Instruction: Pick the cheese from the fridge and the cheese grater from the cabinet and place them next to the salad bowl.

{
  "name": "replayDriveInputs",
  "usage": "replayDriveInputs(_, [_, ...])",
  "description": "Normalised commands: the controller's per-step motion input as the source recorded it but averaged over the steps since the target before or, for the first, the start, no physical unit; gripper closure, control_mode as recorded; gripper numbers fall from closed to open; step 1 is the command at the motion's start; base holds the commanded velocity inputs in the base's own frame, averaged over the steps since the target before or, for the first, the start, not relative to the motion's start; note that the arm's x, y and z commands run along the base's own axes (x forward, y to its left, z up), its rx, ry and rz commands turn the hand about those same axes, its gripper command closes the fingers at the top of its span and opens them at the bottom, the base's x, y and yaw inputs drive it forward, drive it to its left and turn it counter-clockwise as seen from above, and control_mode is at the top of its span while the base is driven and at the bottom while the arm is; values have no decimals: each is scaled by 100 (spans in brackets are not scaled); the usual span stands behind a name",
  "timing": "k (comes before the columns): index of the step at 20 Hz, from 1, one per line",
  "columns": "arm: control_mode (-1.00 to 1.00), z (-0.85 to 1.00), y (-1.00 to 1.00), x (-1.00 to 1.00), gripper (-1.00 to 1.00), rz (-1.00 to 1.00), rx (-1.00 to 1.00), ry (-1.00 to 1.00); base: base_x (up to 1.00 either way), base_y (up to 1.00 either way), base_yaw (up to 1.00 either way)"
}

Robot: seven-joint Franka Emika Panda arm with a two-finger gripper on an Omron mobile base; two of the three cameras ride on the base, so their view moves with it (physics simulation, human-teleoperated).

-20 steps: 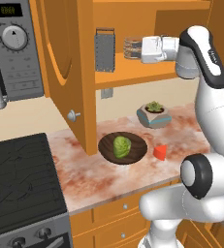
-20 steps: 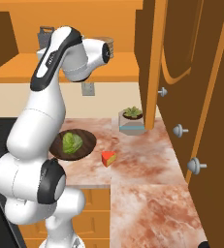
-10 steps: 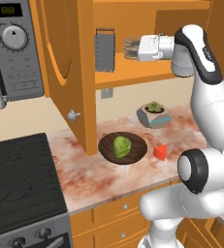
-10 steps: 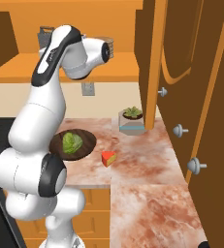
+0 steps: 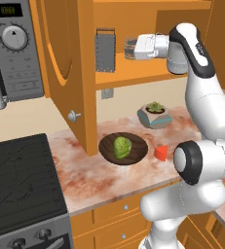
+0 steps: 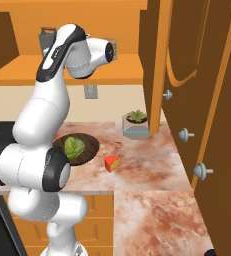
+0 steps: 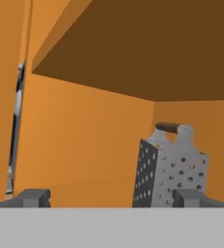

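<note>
Cheese grater (image 5: 105, 50) stands upright on the open cabinet's shelf (image 5: 133, 77), near the shelf's left end and close to its front edge, long axis vertical, thin loop handle at the top. In my hand view the grater (image 7: 170, 172) shows two perforated faces meeting at a corner turned toward me, with the dark handle bar level across the top.

My gripper (image 5: 128, 48) is level with the grater and just to its right, reaching in over the shelf with nothing between the fingers. Both finger tips (image 7: 35, 197) sit spread wide at the bottom of the hand view; the right-hand tip lies in front of the grater's lower right side, and I cannot tell whether it touches. From the right base view my hand (image 6: 112, 50) sits inside the cabinet opening, with the grater's top (image 6: 47, 34) peeking out behind my arm.

Below, on the worktop (image 5: 89, 175), the salad bowl (image 5: 123, 148) with its green head rests well back from the front edge. The cheese wedge (image 5: 160, 153) lies just right of the bowl, apart from it, its point toward the bowl. A teal pot with a succulent (image 5: 154, 115) stands by the back wall. The cabinet door (image 5: 67, 73) hangs open to the left.
</note>
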Motion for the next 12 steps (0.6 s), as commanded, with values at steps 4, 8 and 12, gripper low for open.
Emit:
replayDriveInputs(4, [-100,0,0,32,-100,0,0,0,0,0,0])
replayDriveInputs(8, [-100,0,0,33,-100,0,0,0,0,0,0])
replayDriveInputs(12, [-100,0,0,28,-100,0,0,0,0,0,0])
